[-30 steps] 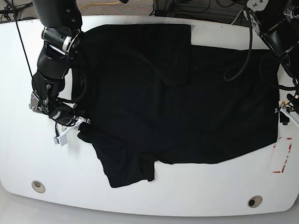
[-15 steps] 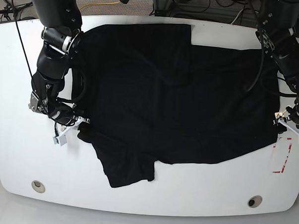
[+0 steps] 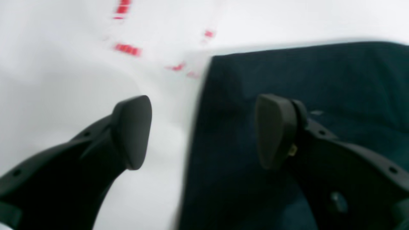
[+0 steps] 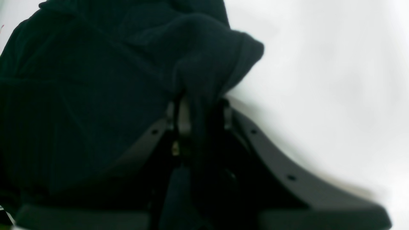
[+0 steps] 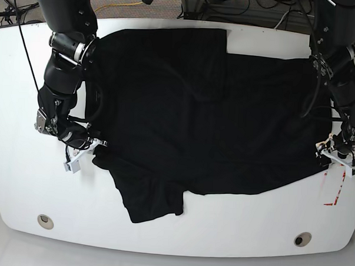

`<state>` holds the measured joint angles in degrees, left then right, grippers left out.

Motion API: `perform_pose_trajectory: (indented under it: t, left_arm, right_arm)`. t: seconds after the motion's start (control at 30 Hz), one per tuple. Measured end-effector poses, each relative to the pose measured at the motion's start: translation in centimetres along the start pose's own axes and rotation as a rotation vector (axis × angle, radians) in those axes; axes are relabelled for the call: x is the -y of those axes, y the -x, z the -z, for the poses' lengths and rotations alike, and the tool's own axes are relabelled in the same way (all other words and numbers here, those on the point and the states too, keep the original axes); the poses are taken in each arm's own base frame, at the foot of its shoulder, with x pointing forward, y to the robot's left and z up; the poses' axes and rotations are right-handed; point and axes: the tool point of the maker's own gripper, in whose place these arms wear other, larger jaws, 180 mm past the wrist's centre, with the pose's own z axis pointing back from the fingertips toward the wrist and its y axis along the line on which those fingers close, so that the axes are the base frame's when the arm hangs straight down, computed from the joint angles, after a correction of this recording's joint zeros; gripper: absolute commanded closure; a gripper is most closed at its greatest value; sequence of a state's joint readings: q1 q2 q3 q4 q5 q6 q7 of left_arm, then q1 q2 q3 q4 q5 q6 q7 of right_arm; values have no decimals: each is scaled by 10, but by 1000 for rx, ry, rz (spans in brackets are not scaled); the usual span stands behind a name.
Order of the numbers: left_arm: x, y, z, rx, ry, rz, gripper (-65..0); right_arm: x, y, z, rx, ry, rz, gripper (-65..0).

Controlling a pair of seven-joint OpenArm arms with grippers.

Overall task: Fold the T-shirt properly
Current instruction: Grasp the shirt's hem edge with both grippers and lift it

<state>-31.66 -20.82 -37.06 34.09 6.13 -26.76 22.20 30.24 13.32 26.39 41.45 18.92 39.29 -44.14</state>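
Now that the left hand (image 5: 338, 153) has swung in, spread, over the T-shirt (image 5: 207, 116) hem at three o'clock, the right hand (image 5: 85, 149) stays clenched on its nine o'clock edge, readying a two-handed fold.

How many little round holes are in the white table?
2. One hole sits near the front edge on the picture's left, and the other hole near the front edge on the right. The black T-shirt might cover more.
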Motion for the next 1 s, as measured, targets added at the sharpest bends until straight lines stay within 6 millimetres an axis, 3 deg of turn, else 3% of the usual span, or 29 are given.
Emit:
perform_pose_trajectory:
  t: [0.37, 0.63, 0.87, 0.93, 1.0]
  left_arm:
    - [24, 5, 18, 41, 58, -5, -474]
    - [15, 4, 20, 70, 2, -43, -474]
    - [24, 5, 22, 70, 27, -43, -464]
    - [29, 5, 23, 76, 34, -46, -446]
    - [34, 4, 25, 79, 43, -49, -376]
  right_arm:
    - [2, 9, 0, -6, 0, 13, -94]
    - [3, 10, -1, -3, -1, 14, -92]
    - [2, 10, 0, -3, -4, 16, -89]
    - [2, 11, 0, -3, -4, 16, -89]
    - [1, 11, 0, -3, -6, 16, -87]
